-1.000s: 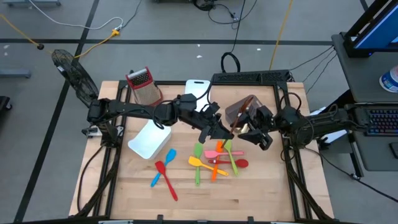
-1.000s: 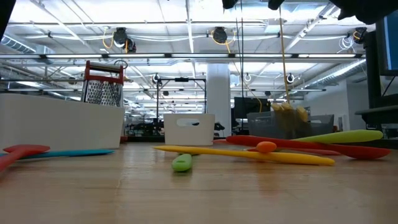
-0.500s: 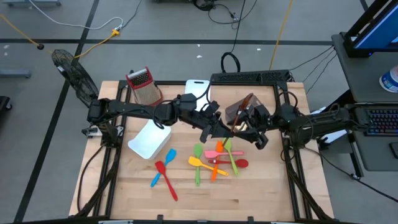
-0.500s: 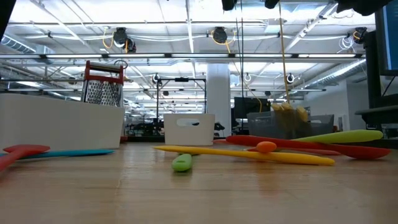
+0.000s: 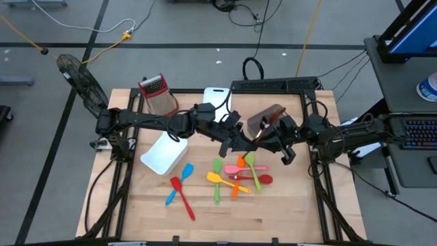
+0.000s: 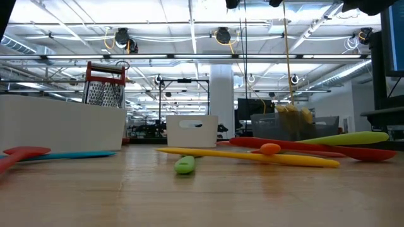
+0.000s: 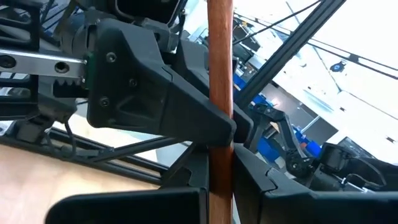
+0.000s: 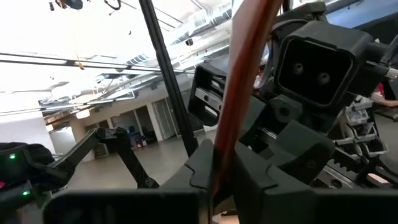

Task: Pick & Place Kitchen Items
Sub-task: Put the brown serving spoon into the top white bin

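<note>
Brown utensil [image 5: 268, 117] is up off the desk [image 5: 273, 212], held in the air between the two arms over the desk's middle-right, above the pile of loose kitchen items [image 5: 239, 174]. It reads as a slim wooden-looking stick: light, rigid, smooth, so it probably pivots or slides if pinched only at one end. Best hold looks like mid-handle, square across the shaft.

Left wrist view: the shaft [image 7: 219, 106] runs straight up between that arm's own fingers, and the left claw [image 7: 219, 202] is clenched on it low down. Right wrist view: same shaft [image 8: 242, 93] passes between the right claw's [image 8: 219, 202] fingers too, and they have closed in tight against it. So both claws grip the one piece, right claw [image 5: 278, 139] and left claw [image 5: 239, 141] facing each other; looks like a handover in progress, my read only.

Risk: with both clamped on a stiff stick, any arm motion fights the other grip.

Rest of the items lie flat on the desk: green [image 5: 218, 179], orange [image 5: 238, 179], yellow, pink, red [image 5: 181, 197], blue [image 5: 179, 183]. White bin [image 5: 164, 153] sits beside the left arm, grater [image 5: 158, 94] at the back.
</note>
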